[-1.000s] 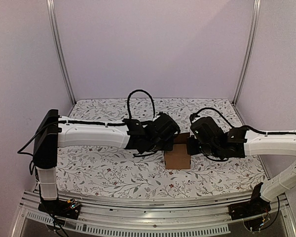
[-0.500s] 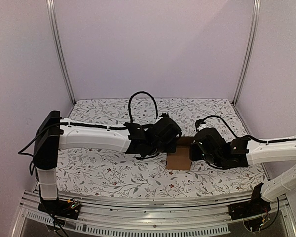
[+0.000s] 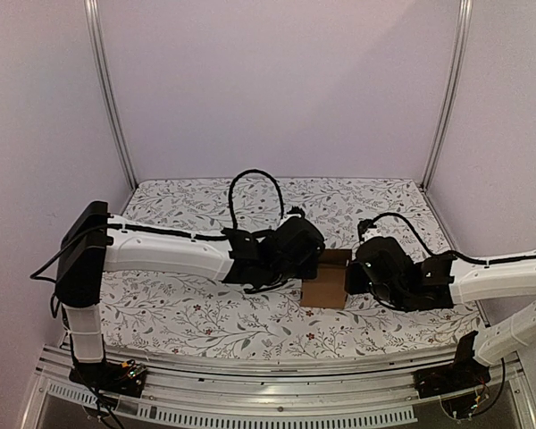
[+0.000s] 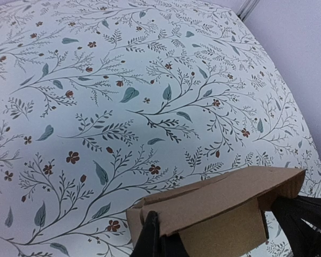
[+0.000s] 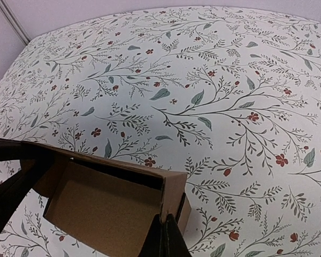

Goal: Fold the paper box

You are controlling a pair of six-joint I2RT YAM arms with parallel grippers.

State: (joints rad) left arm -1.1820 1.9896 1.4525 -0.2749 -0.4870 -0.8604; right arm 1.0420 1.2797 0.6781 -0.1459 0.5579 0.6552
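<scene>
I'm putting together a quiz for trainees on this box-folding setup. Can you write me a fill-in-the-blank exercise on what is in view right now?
1. The paper box is made of plain ____ cardboard.
2. The left gripper and the right gripper each pinch a wall of it, so ____ of the two arms hold it.
3. In the right wrist view the box's top is open and its inside is ____.
4. The tablecloth beneath it has a ____ pattern.

Missing words: brown; both; empty; floral.

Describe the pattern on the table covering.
White table covering with grey-green leafy sprigs and small red flowers; best in right wrist view.
</scene>
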